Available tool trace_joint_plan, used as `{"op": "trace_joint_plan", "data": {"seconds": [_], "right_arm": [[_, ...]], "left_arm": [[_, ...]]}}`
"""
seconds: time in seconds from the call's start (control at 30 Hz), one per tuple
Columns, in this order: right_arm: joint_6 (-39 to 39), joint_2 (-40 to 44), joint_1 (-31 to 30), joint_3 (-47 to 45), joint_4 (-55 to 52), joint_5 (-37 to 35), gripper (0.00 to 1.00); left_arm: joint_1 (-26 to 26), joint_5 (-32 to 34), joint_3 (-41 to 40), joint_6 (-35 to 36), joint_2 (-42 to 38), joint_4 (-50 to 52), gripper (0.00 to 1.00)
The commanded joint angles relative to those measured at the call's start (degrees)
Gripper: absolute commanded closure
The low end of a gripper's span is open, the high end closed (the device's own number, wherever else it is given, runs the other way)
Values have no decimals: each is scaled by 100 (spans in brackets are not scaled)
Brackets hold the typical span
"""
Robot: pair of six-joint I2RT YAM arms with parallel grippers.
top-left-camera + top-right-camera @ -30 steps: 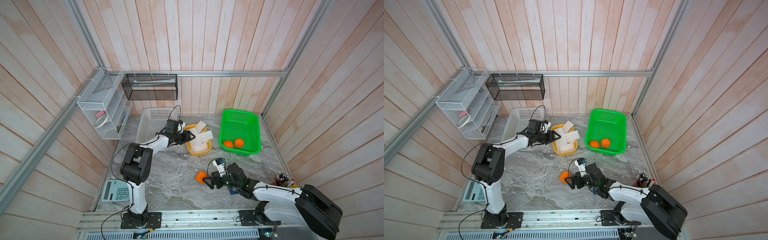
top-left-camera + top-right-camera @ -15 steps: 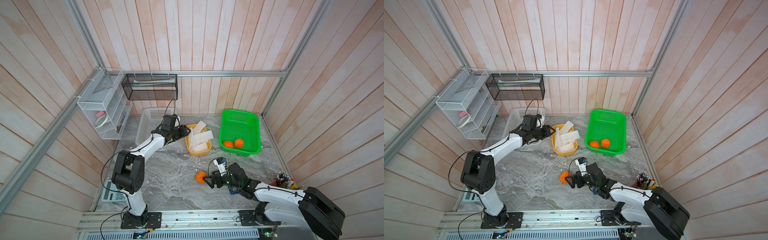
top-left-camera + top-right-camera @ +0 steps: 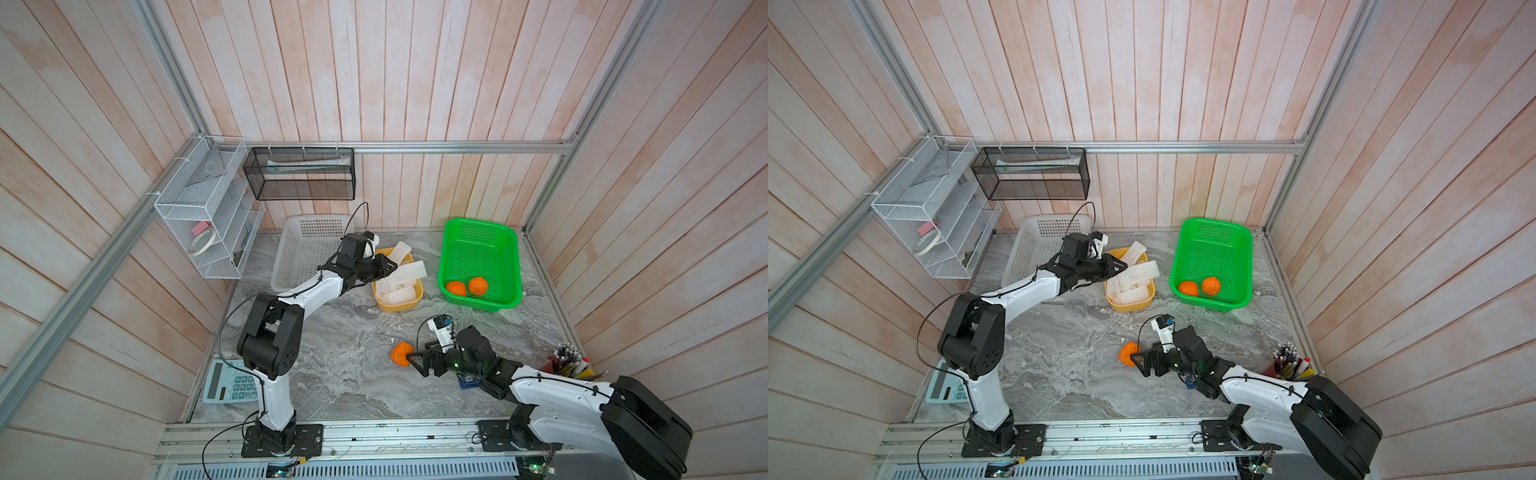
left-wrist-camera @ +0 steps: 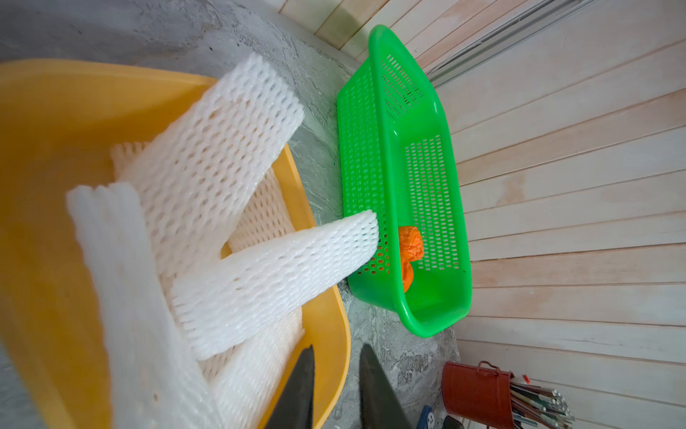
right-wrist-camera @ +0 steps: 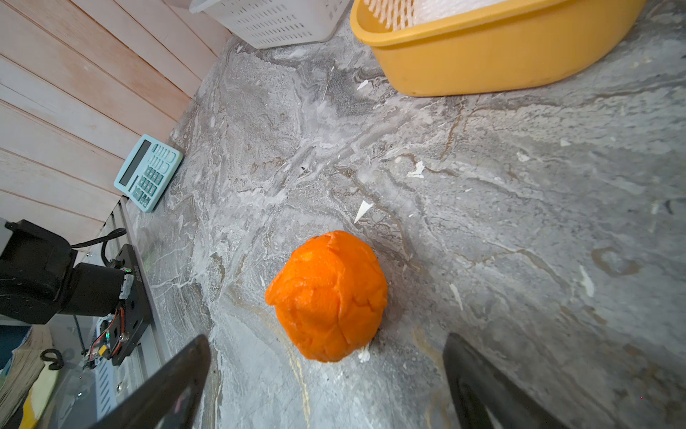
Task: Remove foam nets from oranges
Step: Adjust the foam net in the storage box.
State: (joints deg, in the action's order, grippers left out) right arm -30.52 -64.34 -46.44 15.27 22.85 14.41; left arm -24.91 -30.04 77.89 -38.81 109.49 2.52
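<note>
Several white foam nets (image 3: 400, 277) (image 3: 1133, 279) (image 4: 208, 148) lie piled in the yellow tub (image 3: 397, 306) (image 3: 1129, 306) (image 4: 44, 111). My left gripper (image 3: 390, 266) (image 3: 1123, 266) (image 4: 337, 349) hovers over the tub's rim, its jaws a narrow gap apart with nothing between them. Two bare oranges (image 3: 456, 288) (image 3: 478, 285) (image 3: 1188, 288) (image 3: 1211, 285) rest in the green basket (image 3: 482, 224) (image 3: 1217, 224) (image 4: 386, 93). A third bare orange (image 3: 400, 354) (image 3: 1128, 354) (image 5: 328, 293) sits on the marble table. My right gripper (image 3: 415, 363) (image 3: 1140, 361) (image 5: 326, 340) stands wide open, its fingertips either side of that orange's near end.
A white perforated basket (image 3: 307, 249) stands behind the left arm at the back. A calculator (image 3: 226, 382) (image 5: 148, 172) lies front left, a pen cup (image 3: 565, 363) front right. A wire shelf (image 3: 199, 216) and a black mesh basket (image 3: 299, 174) hang on the walls.
My left gripper's jaws have narrowed and the arm has shifted its elbow toward the front while staying over the yellow tub. The right arm and the orange by it have not moved.
</note>
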Motion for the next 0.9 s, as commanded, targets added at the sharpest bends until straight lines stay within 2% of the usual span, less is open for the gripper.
{"op": "trace_joint_plan", "data": {"seconds": [0.0,0.1,0.23,0.47,0.7,0.87], "right_arm": [[-115,110,-41,-75,-92,-131,2],[-171,199,-48,-150,-14,-198,3],[-191,294,-49,-164,1,-237,2],[-191,444,-50,-217,-53,-294,3],[-199,341,-45,-214,-19,-265,2],[-196,145,-58,-98,-9,-208,3]], "left_arm": [[-88,-186,283,-4,341,-276,76],[-187,114,594,242,710,28,76],[-278,949,1076,527,1132,652,78],[-280,1860,1354,797,1354,1439,78],[-244,2064,1508,1011,1593,1984,78],[-247,1734,1488,951,1508,1816,77]]}}
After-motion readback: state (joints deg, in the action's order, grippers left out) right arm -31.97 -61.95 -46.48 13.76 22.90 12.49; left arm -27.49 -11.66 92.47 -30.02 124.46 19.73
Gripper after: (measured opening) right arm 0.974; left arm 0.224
